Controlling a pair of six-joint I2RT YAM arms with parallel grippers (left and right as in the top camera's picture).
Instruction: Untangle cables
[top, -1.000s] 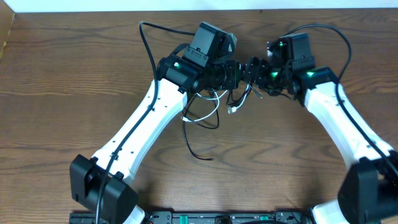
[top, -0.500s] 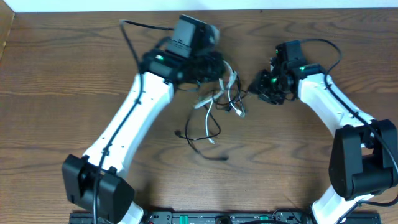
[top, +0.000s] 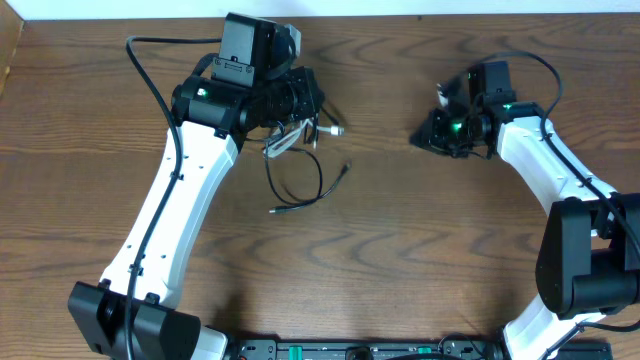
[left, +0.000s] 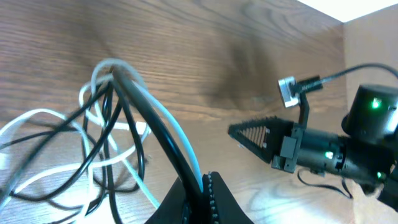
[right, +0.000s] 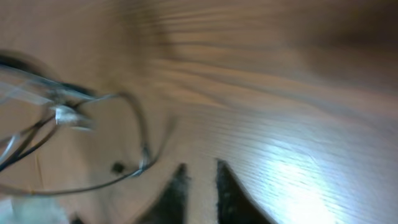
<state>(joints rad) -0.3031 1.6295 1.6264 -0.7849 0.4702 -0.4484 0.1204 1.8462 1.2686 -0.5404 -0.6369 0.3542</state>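
Observation:
My left gripper (top: 310, 108) is shut on the cables up at the back left of the wooden table (top: 400, 260). In the left wrist view its jaws (left: 204, 182) pinch a black strand (left: 146, 117) and a pale white strand side by side. A black-and-white tangle (left: 109, 84) hangs beyond them. From above, the white cord (top: 283, 142) bunches under the gripper. The black cord (top: 320, 185) loops down onto the table with a plug end (top: 275, 210). My right gripper (top: 418, 137) stands apart to the right. Its fingers (right: 180, 186) show a narrow gap with nothing between them.
A cardboard edge (top: 10, 50) sits at the far left corner. A wrist camera with a black wire (left: 287, 92) sticks up above my right gripper (left: 249, 132). A thick black arm wire (top: 150, 70) arcs beside the left arm.
The left arm has swung left, dragging the cable bundle away from the right gripper. The right gripper has narrowed its jaws and holds no cable now.

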